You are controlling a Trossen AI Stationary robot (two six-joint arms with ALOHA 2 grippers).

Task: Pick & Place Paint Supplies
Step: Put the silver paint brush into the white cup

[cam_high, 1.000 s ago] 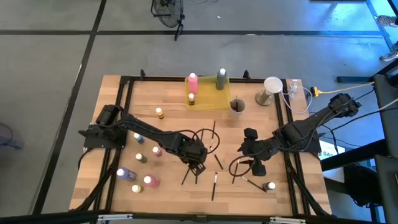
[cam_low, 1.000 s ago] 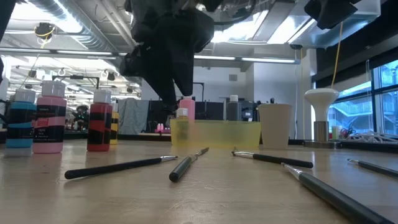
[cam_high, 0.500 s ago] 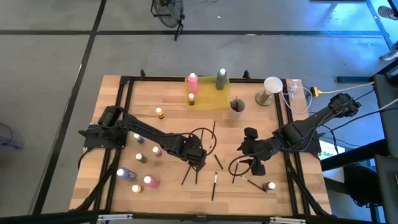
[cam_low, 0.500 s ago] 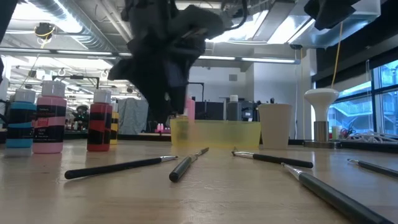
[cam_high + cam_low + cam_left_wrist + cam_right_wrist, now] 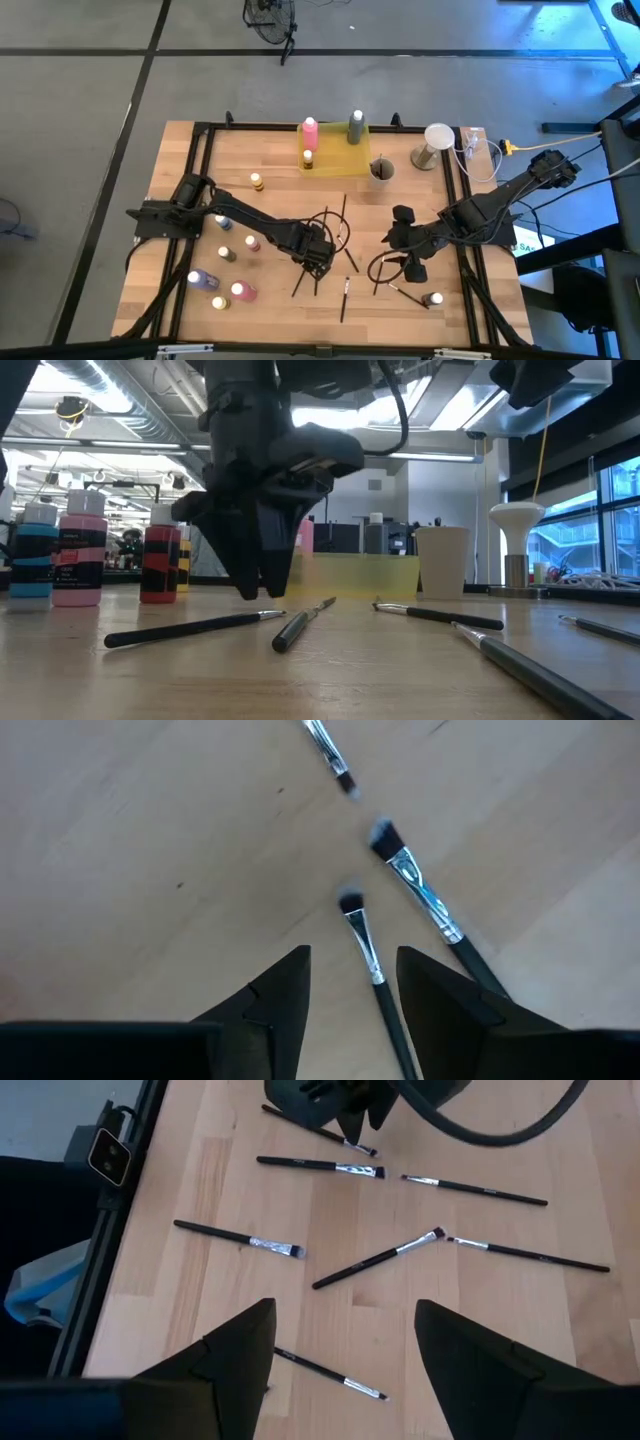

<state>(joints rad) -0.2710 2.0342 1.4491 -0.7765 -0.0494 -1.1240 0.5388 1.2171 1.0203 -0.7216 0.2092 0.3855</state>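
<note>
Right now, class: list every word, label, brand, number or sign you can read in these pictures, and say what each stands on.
None can be read.
Paint bottles: dark label bands, any print too blurred to read.
Paintbrushes: pale marks on the handles, too small to read.
Left gripper and right gripper: no lettering visible.

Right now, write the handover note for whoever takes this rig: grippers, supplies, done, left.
Left gripper: open, low over the table's middle, fingers straddling a paintbrush, not yet gripped.
Right gripper: open, empty, waiting above the right side.
Paintbrushes lie scattered on the wood at centre and right.
Done: pink bottle, grey bottle and a small bottle stand in the yellow tray.
Left: the loose brushes, the bottles on the left side and one bottle near the right front.
</note>
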